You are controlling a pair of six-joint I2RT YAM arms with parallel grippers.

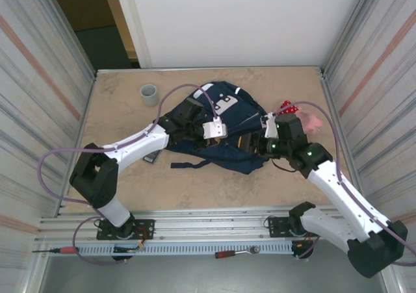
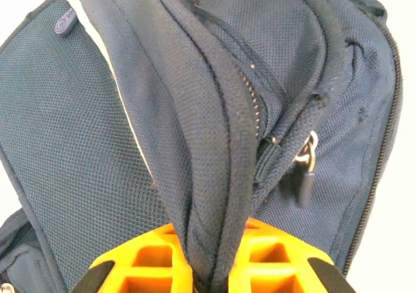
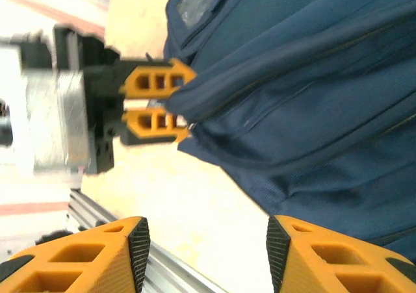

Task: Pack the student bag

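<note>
The student bag (image 1: 229,121) lies flat in the middle of the table, navy blue with white patches. My left gripper (image 1: 220,140) reaches over its near side. In the left wrist view its orange fingers (image 2: 156,260) are shut on a thick fold of the bag's fabric (image 2: 214,176), with a zipper pull (image 2: 305,173) just to the right. The right wrist view shows that same left gripper (image 3: 177,101) clamped on the bag's edge (image 3: 312,78). My right gripper (image 1: 249,145) hovers at the bag's near right corner; its fingers (image 3: 208,247) stand open over the bag with nothing between them.
A grey cup (image 1: 150,95) stands at the back left. A red dotted item (image 1: 286,106) and a pink thing (image 1: 312,123) lie right of the bag. A small dark object (image 1: 151,158) sits under the left arm. A screwdriver (image 1: 55,249) and a ratchet (image 1: 234,253) rest on the front rail.
</note>
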